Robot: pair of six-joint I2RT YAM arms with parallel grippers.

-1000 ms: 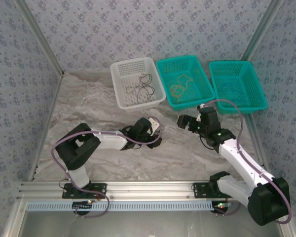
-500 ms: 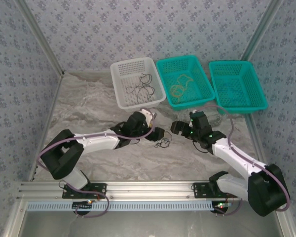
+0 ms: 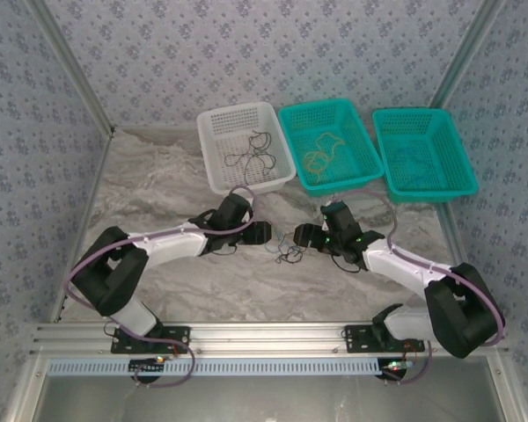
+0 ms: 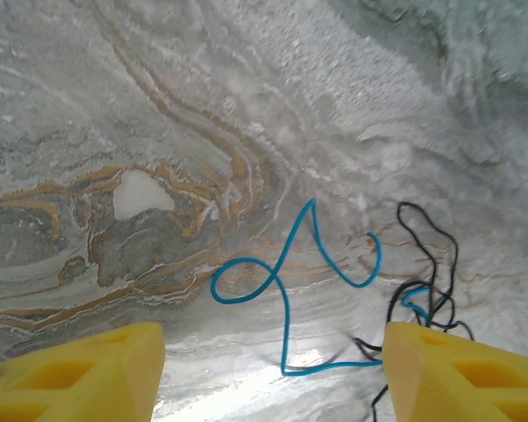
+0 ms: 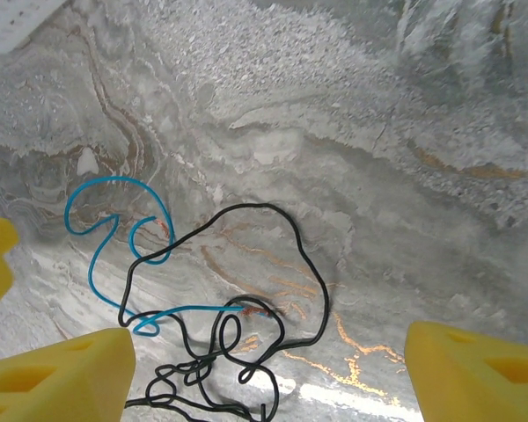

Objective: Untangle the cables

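A small tangle of cables (image 3: 286, 253) lies on the marble table between my two grippers. In the left wrist view a blue cable (image 4: 285, 311) loops across the table, knotted with a black cable (image 4: 392, 303) at the right. The right wrist view shows the black cable (image 5: 256, 205) in a wide loop with tight knots lower left, and the blue cable (image 5: 114, 179) curling at the left. My left gripper (image 3: 268, 236) (image 4: 273, 378) is open just left of the tangle. The right gripper (image 3: 297, 237) (image 5: 268, 374) is open just right of it. Neither holds anything.
Three baskets stand in a row at the back: a white basket (image 3: 213, 167) with black cable in it, a teal basket (image 3: 301, 171) with yellow cable, and another teal basket (image 3: 462, 180) at the right. Patterned walls close in the sides.
The right gripper has moved in toward the table's middle and the left one has moved left; they now flank the tangle. The tangle, hidden at the left gripper a second ago, now lies on the table.
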